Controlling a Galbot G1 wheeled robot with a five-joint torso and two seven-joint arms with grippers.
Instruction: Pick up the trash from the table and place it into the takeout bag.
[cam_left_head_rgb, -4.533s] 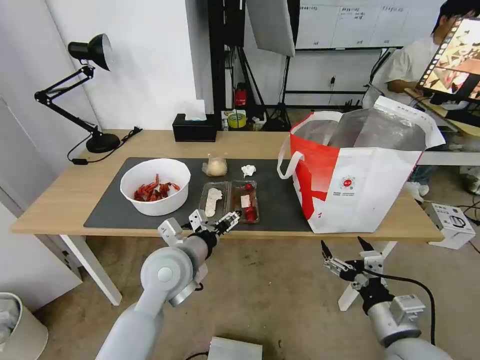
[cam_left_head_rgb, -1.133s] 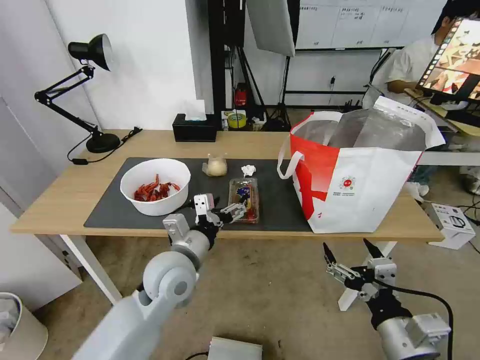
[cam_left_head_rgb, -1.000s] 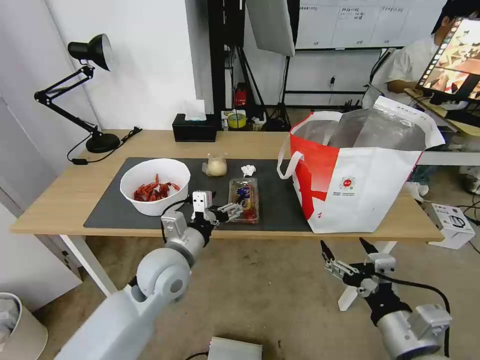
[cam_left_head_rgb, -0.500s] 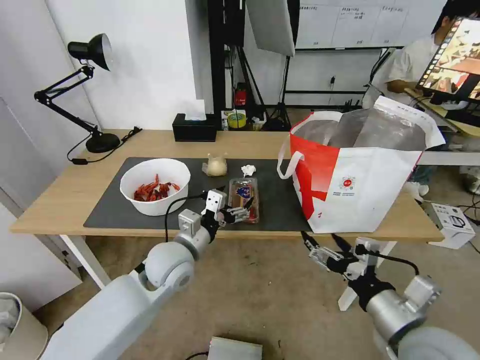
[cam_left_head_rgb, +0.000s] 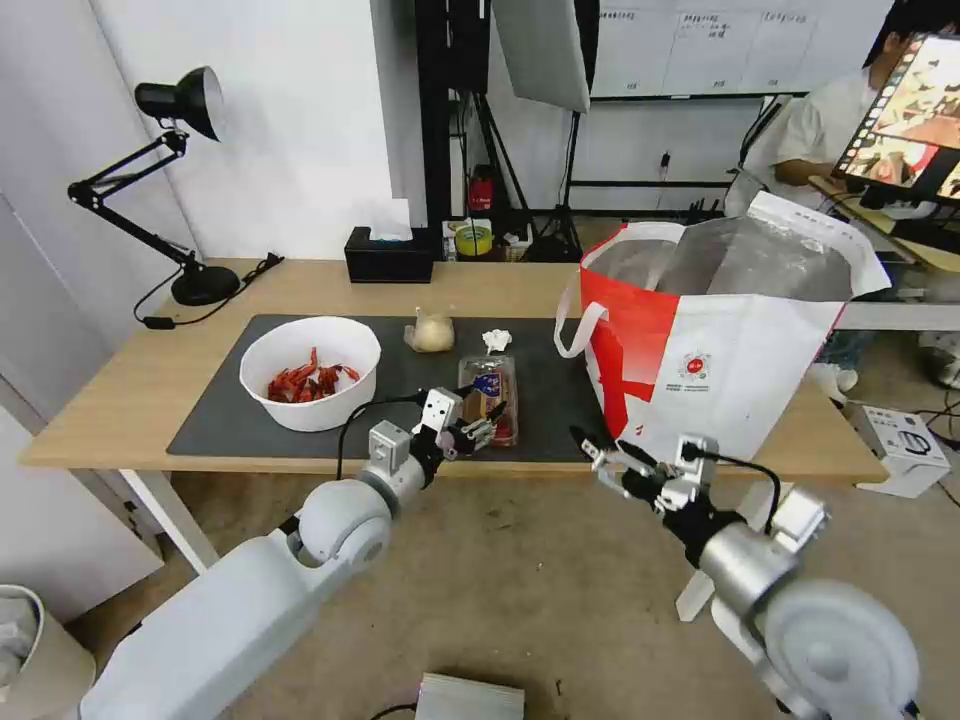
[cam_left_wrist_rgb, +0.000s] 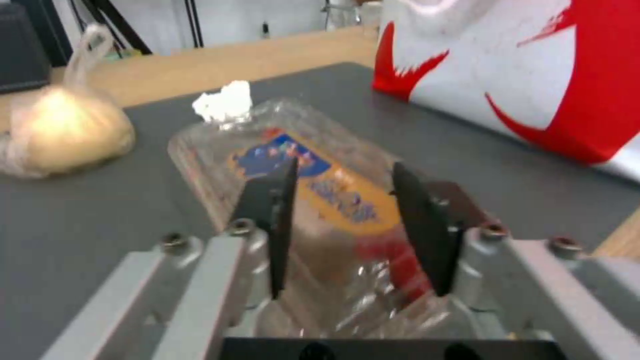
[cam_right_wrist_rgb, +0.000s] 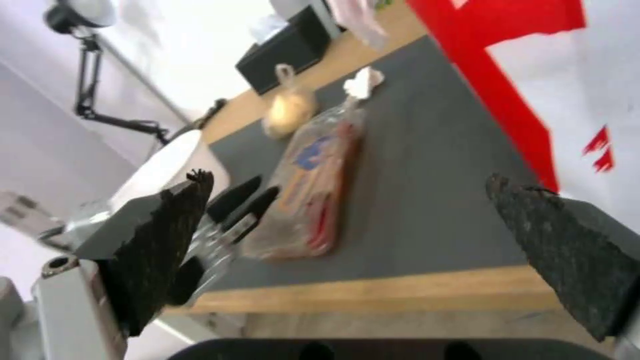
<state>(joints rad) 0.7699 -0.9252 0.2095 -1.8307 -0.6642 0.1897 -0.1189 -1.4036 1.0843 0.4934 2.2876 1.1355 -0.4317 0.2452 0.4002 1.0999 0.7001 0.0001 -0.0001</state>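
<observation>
On the dark mat (cam_left_head_rgb: 215, 420) of the table (cam_left_head_rgb: 120, 400) lie the white bowl of red shells (cam_left_head_rgb: 311, 372), a small bag of beige stuff (cam_left_head_rgb: 432, 332), a crumpled tissue (cam_left_head_rgb: 497, 340) and the clear plastic tray (cam_left_head_rgb: 489, 390), lid folded shut. My left gripper (cam_left_head_rgb: 470, 432) is closing at the tray's near end; in the left wrist view its fingers (cam_left_wrist_rgb: 277, 200) straddle the tray (cam_left_wrist_rgb: 313, 180). My right gripper (cam_left_head_rgb: 605, 455) is wide open at the table's front edge, between the tray (cam_right_wrist_rgb: 313, 175) and the takeout bag (cam_left_head_rgb: 720, 350).
A black desk lamp (cam_left_head_rgb: 175, 180) and a black tissue box (cam_left_head_rgb: 390, 255) stand at the back of the table. The takeout bag stands open at the table's right end. On the floor are a white box (cam_left_head_rgb: 905, 445) at the right and a bin (cam_left_head_rgb: 35, 650) at the left.
The tray's lid has been folded shut. My left gripper moved forward and right to the tray's near end. My right gripper rose and moved left to the table's front edge.
</observation>
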